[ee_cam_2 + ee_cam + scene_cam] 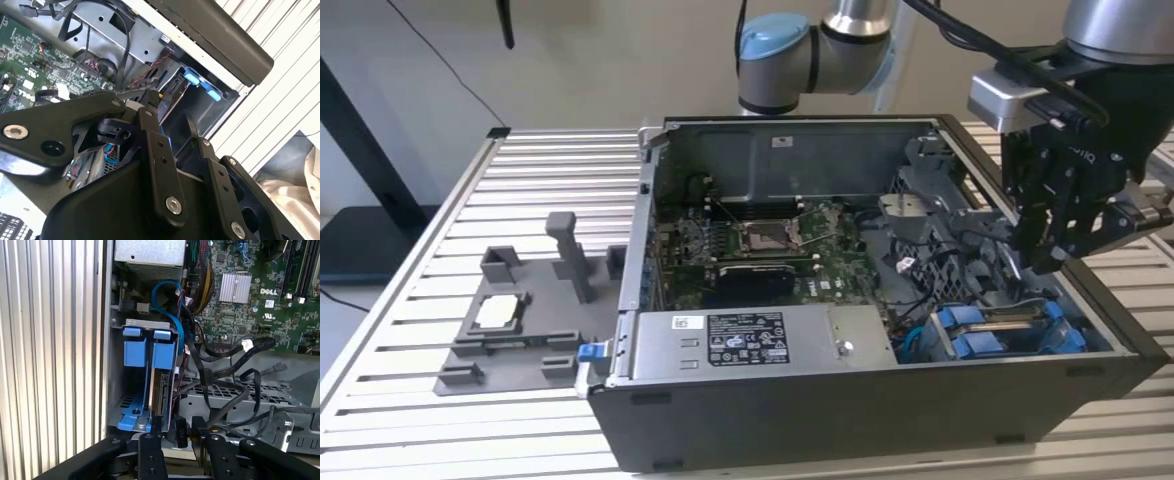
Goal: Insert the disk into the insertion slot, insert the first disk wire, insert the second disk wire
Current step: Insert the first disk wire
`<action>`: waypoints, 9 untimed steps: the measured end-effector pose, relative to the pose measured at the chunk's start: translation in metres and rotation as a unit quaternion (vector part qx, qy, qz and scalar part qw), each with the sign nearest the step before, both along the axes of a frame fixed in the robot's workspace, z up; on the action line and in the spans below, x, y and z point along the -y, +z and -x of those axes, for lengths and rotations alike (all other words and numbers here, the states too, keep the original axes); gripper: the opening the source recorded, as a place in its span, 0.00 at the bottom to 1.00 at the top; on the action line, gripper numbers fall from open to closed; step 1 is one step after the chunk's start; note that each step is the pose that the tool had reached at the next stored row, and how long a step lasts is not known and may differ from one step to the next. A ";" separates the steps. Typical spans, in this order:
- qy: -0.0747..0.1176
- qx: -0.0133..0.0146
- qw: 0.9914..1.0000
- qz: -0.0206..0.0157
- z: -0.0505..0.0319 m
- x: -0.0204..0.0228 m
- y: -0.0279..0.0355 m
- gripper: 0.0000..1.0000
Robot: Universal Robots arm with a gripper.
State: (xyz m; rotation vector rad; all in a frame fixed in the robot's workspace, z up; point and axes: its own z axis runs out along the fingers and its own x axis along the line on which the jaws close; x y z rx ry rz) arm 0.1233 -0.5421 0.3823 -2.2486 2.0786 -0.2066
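The arm (1121, 30) ran off the picture's top edge, above the computer case (854, 420). Inside the case, the disk (159, 390) showed just a thin edge between blue rails, the rest sunk in the insertion slot (145, 322). Deeper inside the case, black wires (225, 390) tangled, their ends untraceable.

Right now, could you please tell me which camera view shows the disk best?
The first wrist view: the disk sits edge-on in the insertion slot, near the pincer part open around a black connector. In the exterior view it is a distant blue-framed sliver; in the second wrist view the pincer's links hide much of the slot.
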 end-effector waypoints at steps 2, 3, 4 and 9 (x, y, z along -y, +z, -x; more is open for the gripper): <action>0.000 0.000 1.000 0.000 -0.0012 -0.0006 0.0000 0.38; 0.000 0.000 1.000 0.001 -0.0021 -0.0009 -0.0001 0.38; 0.000 0.000 1.000 0.001 -0.0028 -0.0012 -0.0001 0.38; 0.000 0.000 1.000 0.001 -0.0031 -0.0019 -0.0001 0.38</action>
